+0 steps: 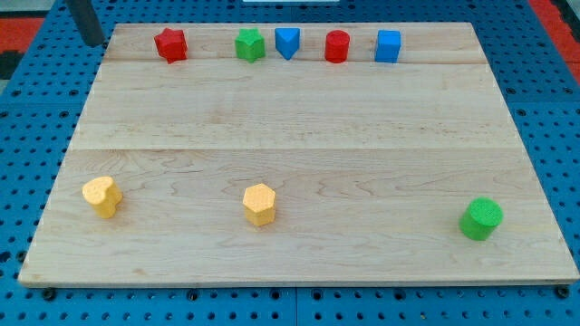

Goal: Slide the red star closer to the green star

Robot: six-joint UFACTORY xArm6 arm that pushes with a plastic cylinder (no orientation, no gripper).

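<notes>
Green and round, a green cylinder (pixel 480 219) sits nearest, at the near right of the wooden worktop (pixel 299 136). On the near side too are a yellow hexagon block (pixel 259 204) in the middle and a yellow heart-like block (pixel 101 196) at the left.

Far away, five blocks stand in a row along the far edge. From left to right they are the red star (pixel 170 44), the green star (pixel 249 44), a blue triangle-like block (pixel 286 42), a red cylinder (pixel 337 46) and a blue cube (pixel 388 45). The red star is near the green star but not touching it.

My tip (pixel 93 42) is at the far left corner, left of the red star and apart from it. No claw is on this arm, only the dark rod
</notes>
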